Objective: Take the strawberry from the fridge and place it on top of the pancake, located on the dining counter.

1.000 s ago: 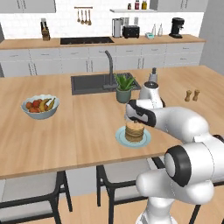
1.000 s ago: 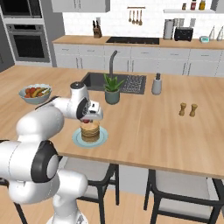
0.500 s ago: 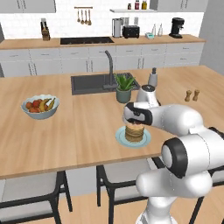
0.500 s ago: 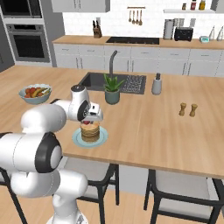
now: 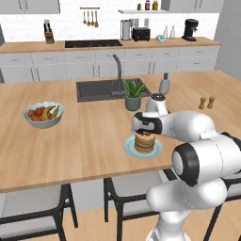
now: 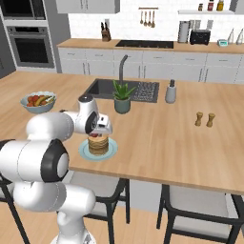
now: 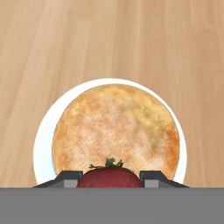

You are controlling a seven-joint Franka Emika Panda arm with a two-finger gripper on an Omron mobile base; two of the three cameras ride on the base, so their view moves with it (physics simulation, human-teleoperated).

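Note:
My gripper (image 7: 109, 180) is shut on the strawberry (image 7: 109, 177), a red fruit with a small green top held between the two fingertips. The gripper (image 5: 146, 129) hangs straight above the pancake (image 5: 144, 143), a tan stack on a pale plate (image 5: 129, 147) near the front of the dining counter (image 5: 70, 141). From the right, the strawberry (image 6: 96, 135) sits just over the pancake (image 6: 97, 146), and I cannot tell whether they touch. Looking down the hand, the pancake (image 7: 116, 127) and plate (image 7: 43, 140) lie directly beneath. The fridge is out of view.
A fruit bowl (image 5: 43, 115) stands at the counter's left. Behind the plate are a dark sink (image 5: 101, 89) with its tap, a potted plant (image 5: 133, 94) and a soap bottle (image 5: 164, 84). Two brown shakers (image 5: 206, 102) stand to the right. Chairs (image 5: 132, 188) tuck under the front edge.
The hand has sunk a little toward the pancake stack, with the strawberry still held. Nothing else on the counter has moved.

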